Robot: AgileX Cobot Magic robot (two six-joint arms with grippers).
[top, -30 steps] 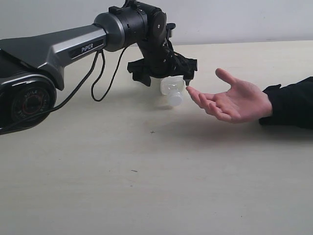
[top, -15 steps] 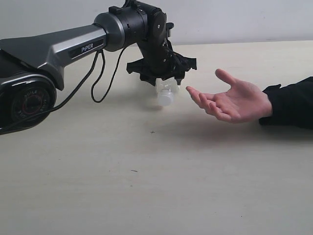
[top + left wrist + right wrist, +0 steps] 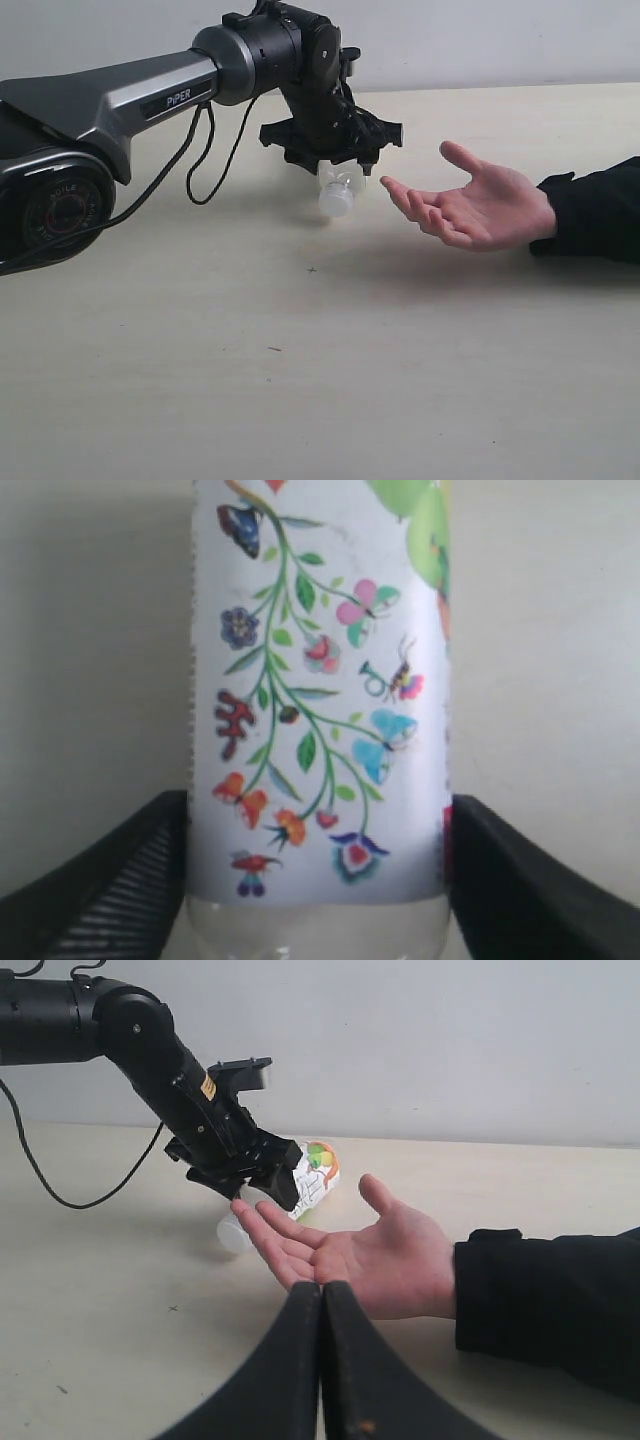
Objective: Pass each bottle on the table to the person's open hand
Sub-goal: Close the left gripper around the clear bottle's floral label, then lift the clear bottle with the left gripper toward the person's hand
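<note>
The short bottle with the patterned label hangs above the table, held sideways in my left gripper, which is partly open and opening. In the left wrist view the flowered label fills the middle, and both black fingers are at its sides. The person's open hand waits palm up just right of the bottle, a small gap from its fingertips. From the right wrist view the bottle shows behind the hand. My right gripper is shut and empty. No other bottles are in view.
The person's black sleeve rests on the table at the right edge. The left arm's black cable loops down behind the arm. A few dark specks mark the tabletop.
The left gripper is less open than before and the bottle has shifted slightly left, away from the fingertips, its cap end now pointing more downward. The hand has stayed still.
</note>
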